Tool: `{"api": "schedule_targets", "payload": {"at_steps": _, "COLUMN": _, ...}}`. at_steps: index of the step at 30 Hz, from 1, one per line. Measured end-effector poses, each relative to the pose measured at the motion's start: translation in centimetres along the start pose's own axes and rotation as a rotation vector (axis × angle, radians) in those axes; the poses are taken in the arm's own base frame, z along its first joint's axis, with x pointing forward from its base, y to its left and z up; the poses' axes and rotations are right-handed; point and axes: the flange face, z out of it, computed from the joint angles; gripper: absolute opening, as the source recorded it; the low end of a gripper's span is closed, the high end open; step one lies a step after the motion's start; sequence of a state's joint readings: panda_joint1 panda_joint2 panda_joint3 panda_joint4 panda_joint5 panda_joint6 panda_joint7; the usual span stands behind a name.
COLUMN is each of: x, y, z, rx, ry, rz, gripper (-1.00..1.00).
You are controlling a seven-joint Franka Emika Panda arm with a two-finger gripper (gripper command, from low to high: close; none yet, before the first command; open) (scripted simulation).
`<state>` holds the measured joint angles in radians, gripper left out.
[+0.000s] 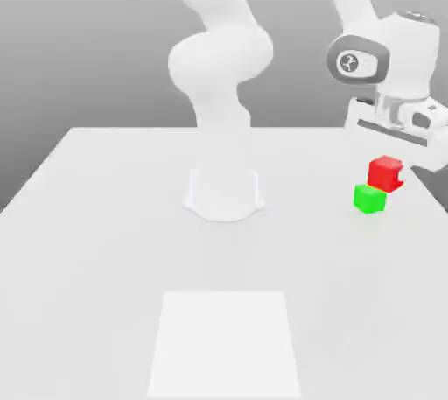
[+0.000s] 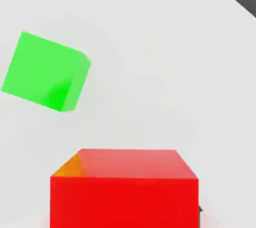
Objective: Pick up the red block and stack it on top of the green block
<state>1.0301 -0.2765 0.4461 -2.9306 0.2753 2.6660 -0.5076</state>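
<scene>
A: Start at the pincer (image 1: 395, 172). What is it doing?

B: It is clenched on the red block (image 1: 385, 171), at the exterior view's right, under the white hand that hangs from the arm. The block sits between the fingers and is off the counter (image 1: 114, 214).

A: And in the hand view?

B: The red block (image 2: 124, 192) looms close to the camera, square on, its top face and front face both showing. A small dark bit of a finger peeks out at its lower corner.

A: Where is the green block against that?

B: In the exterior view the green block (image 1: 369, 199) rests on the counter, just below the red one and a little toward the exterior view's left. The two look near each other, corner to corner in that view, but I cannot tell whether they touch. In the hand view the green block (image 2: 45, 71) lies apart from the red one, turned at an angle to it, with bare counter between them.

A: So the red one is not squarely over it?

B: No, it is offset to one side.

A: Anything else out there?

B: The arm's round base (image 1: 224, 192) stands mid-counter, and a paler square patch (image 1: 226, 341) marks the near part of the counter.
</scene>
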Motion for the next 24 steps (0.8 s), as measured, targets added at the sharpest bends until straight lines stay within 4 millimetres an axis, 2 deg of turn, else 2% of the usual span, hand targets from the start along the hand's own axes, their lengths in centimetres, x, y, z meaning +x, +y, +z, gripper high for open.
{"api": "schedule_targets", "payload": {"at_steps": 2, "x": 0.7, "y": -3.3, "z": -0.1, "rx": -0.003, "ry": -0.004, "rz": -0.15, "gripper": -1.0}}
{"api": "schedule_targets", "payload": {"at_steps": 4, "x": 1.0, "y": -4.5, "z": 0.0, "rx": -0.009, "ry": -0.004, "rz": -0.208, "gripper": -1.0}}
{"api": "schedule_targets", "payload": {"at_steps": 24, "x": 1.5, "y": -4.4, "z": 3.1, "rx": -0.041, "ry": -0.004, "rz": -0.229, "gripper": -1.0}}
